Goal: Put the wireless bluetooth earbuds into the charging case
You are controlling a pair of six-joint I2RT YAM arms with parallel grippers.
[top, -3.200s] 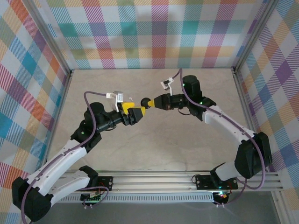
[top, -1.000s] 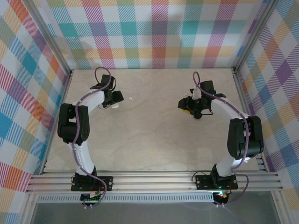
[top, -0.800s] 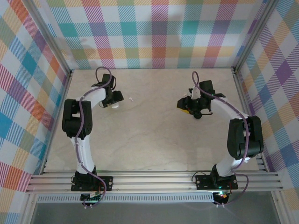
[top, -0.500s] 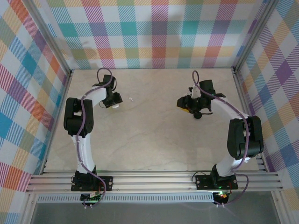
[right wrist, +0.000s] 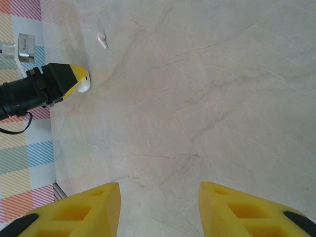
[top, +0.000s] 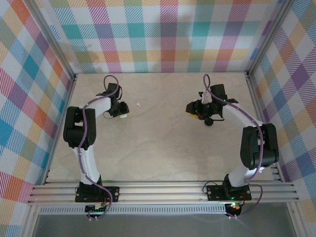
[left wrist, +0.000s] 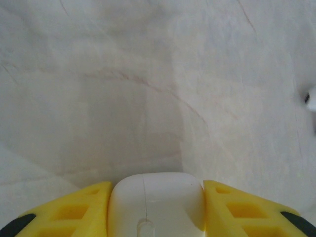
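Left claw [left wrist: 157,183] clamps the white rounded plastic charging case [left wrist: 156,202], likely steadying it for loading; right claw [right wrist: 159,185] gapes empty.

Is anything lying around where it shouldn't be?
Yes. One white earbud lies loose on the table, apart from the white charging case that the left gripper holds, so it is out of its case.

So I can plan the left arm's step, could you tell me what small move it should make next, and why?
Probably lift the white charging case slightly off the table: the fingers of the left gripper sit against both its sides, its lid looks closed, and a white earbud lies loose nearby.
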